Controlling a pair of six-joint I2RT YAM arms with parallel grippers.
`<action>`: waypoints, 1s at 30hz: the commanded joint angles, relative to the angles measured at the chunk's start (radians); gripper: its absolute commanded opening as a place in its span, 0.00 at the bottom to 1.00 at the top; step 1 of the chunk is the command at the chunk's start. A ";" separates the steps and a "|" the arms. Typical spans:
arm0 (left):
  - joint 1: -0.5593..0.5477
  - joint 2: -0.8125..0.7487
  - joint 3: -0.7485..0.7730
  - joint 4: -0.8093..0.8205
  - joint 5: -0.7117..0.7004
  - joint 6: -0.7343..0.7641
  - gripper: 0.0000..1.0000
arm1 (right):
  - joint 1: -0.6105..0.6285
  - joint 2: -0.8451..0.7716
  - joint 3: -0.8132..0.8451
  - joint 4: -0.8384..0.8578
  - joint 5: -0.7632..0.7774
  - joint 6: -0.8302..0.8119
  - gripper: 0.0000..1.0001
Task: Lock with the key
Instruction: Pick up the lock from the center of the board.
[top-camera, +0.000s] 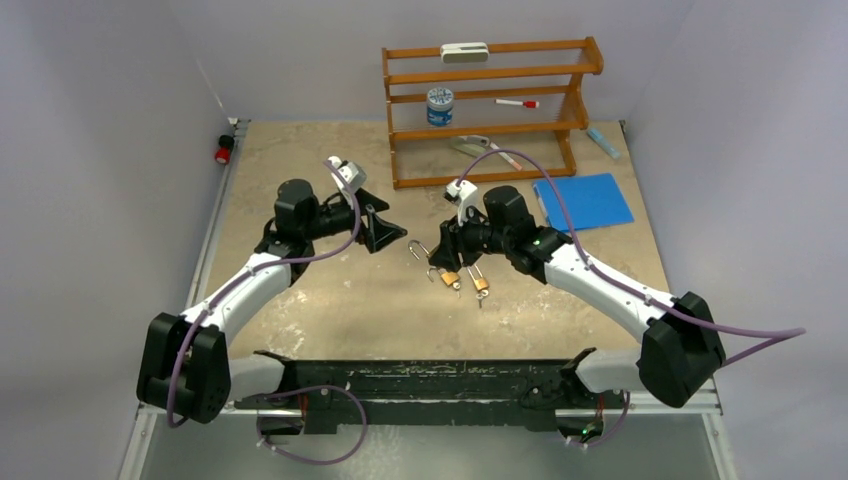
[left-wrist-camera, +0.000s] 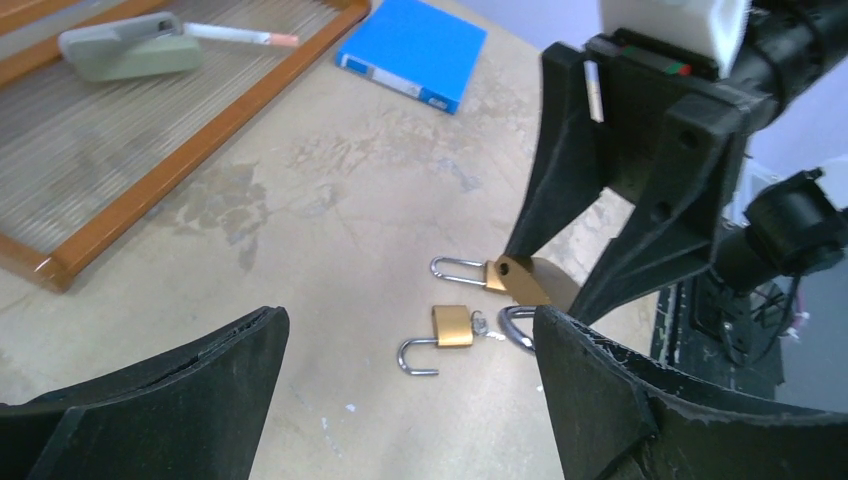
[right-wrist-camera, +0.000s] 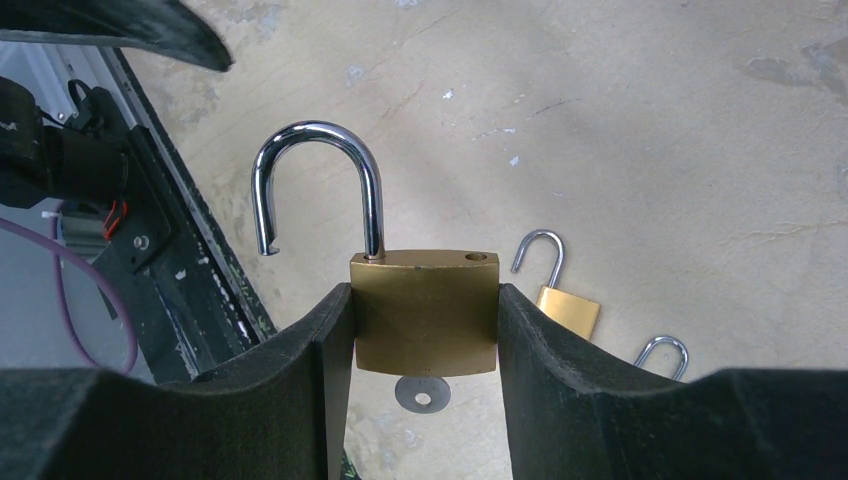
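Observation:
My right gripper (right-wrist-camera: 425, 305) is shut on the brass body of a padlock (right-wrist-camera: 425, 325). Its steel shackle (right-wrist-camera: 318, 180) stands open and a key head (right-wrist-camera: 422, 394) hangs under the body. In the top view the right gripper (top-camera: 441, 247) holds it well above the table, with the shackle towards my left gripper (top-camera: 386, 230). The left gripper (left-wrist-camera: 410, 395) is open and empty, a short way from the held padlock (left-wrist-camera: 535, 282). Two more padlocks lie on the table, one (left-wrist-camera: 452, 327) open and one (right-wrist-camera: 568, 308) shut, both in each wrist view.
A wooden rack (top-camera: 490, 110) stands at the back with a jar, a marker and a grey stapler-like item (left-wrist-camera: 125, 50). A blue book (top-camera: 583, 200) lies to its right. A red knob (top-camera: 223, 153) sits at the far left edge.

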 joint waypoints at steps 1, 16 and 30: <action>-0.009 -0.014 0.023 0.130 0.122 -0.061 0.93 | -0.005 -0.021 0.046 0.049 -0.023 0.004 0.00; -0.114 0.072 0.094 -0.231 0.077 0.250 0.84 | -0.005 -0.056 0.064 0.009 0.005 -0.009 0.00; -0.114 0.057 0.071 -0.145 0.154 0.249 0.67 | -0.004 -0.073 0.068 -0.003 -0.037 -0.021 0.00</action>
